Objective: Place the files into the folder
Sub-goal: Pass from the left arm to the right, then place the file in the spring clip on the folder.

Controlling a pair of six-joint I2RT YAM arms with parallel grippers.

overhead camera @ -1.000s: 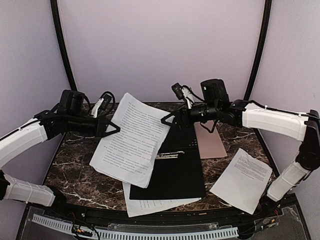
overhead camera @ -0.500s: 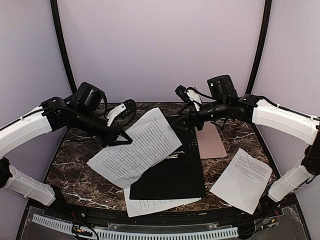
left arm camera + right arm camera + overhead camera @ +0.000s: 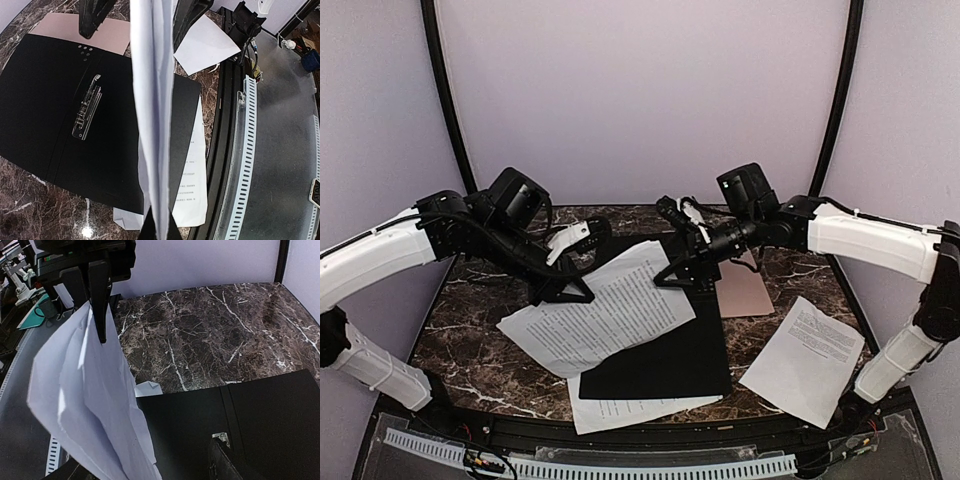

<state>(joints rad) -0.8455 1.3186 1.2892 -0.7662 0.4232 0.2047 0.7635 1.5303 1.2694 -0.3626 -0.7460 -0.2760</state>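
My left gripper (image 3: 575, 292) is shut on the back edge of a printed white sheet (image 3: 610, 310) and holds it high and tilted over the open folder (image 3: 670, 365). The folder's inside is black with a metal clip (image 3: 87, 112); tan card (image 3: 745, 290) shows at its far right. The sheet shows edge-on in the left wrist view (image 3: 152, 100), coming out of the shut gripper (image 3: 159, 231). My right gripper (image 3: 672, 277) is open at the sheet's right edge, above the folder (image 3: 260, 410). A second sheet (image 3: 630, 408) lies partly under the folder's front. A third (image 3: 805, 358) lies at the right.
The dark marble table (image 3: 460, 340) ends at a black front rim with a white perforated strip (image 3: 620, 465). Black frame posts (image 3: 445, 90) stand at the back corners. The left arm's fingers (image 3: 100, 305) show in the right wrist view, gripping the sheet (image 3: 90, 390).
My right gripper has stayed open and moved toward the front. My left gripper has swung right and turned the sheet above the folder.
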